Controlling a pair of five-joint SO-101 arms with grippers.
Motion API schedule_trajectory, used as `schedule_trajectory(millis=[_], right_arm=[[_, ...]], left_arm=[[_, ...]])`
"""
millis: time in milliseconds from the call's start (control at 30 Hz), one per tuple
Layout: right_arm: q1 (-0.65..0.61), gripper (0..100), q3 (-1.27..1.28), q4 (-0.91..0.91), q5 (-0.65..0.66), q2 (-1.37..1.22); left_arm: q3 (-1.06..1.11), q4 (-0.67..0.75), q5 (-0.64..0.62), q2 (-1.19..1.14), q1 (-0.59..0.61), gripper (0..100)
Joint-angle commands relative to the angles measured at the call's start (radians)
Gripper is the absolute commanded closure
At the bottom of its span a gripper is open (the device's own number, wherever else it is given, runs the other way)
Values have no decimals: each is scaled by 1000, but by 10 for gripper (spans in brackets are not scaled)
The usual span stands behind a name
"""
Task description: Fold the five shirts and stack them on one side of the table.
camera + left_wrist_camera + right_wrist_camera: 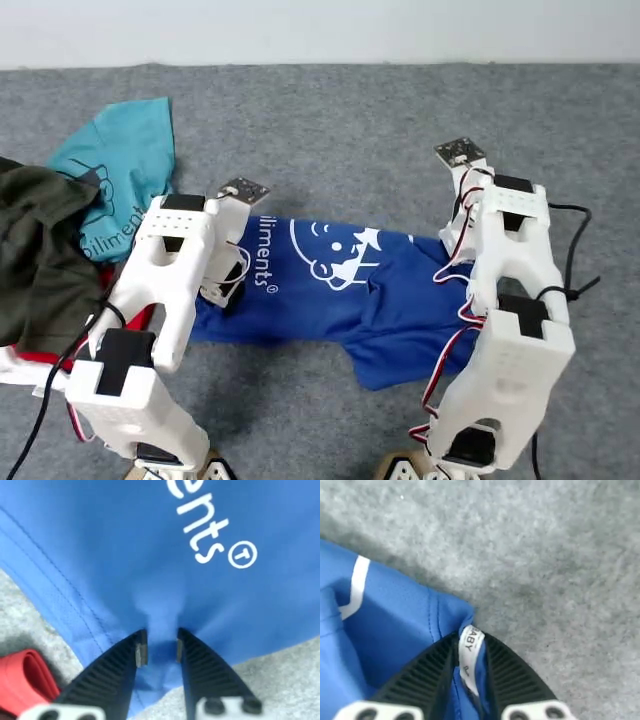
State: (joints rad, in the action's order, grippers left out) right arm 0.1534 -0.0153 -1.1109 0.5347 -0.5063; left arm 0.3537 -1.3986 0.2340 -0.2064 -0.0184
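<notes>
Over the blue shirt (pixel 150 540) near its stitched hem, my left pincer (pixel 159 650) has both black jaws part open. The cloth puckers up between the tips, and white lettering runs across the shirt just beyond them. A red shirt (pixel 25 675) lies close beside this edge, with a strip of grey table (pixel 30 610) between the two.

My right pincer (pixel 471 650) is clamped on the opposite edge of the shirt (pixel 395 625). Its jaws are closed on a corner of blue cloth with a white tag (pixel 468 641) caught between them. Bare table (pixel 545 555) lies past that corner.

From the high view the blue shirt (pixel 340 290) lies across the middle of the table (pixel 350 120) with its white print facing up. It is partly rumpled, with a flap hanging toward my bases. My left pincer (pixel 228 288) sits at its left edge, tucked under my arm, and my right pincer (pixel 452 252) sits at its right edge.

The other shirts are heaped on my left side of the table. A teal shirt (pixel 125 160) lies farthest back. A dark green shirt (pixel 35 250) is draped partly over it. Red cloth (pixel 140 320) and a bit of white cloth (pixel 15 365) show beneath, at the near left. The heap is loose, not folded.
</notes>
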Motion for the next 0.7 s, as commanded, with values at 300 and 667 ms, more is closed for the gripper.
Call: schedule_trajectory(millis=[300,667], right_arm=[[5,990,-204,35,9,-22],[-5,951,-212,162,6,-61]], left_arm=[[-2,2,-5,6,-8,891],[-2,2,-5,6,-8,891]])
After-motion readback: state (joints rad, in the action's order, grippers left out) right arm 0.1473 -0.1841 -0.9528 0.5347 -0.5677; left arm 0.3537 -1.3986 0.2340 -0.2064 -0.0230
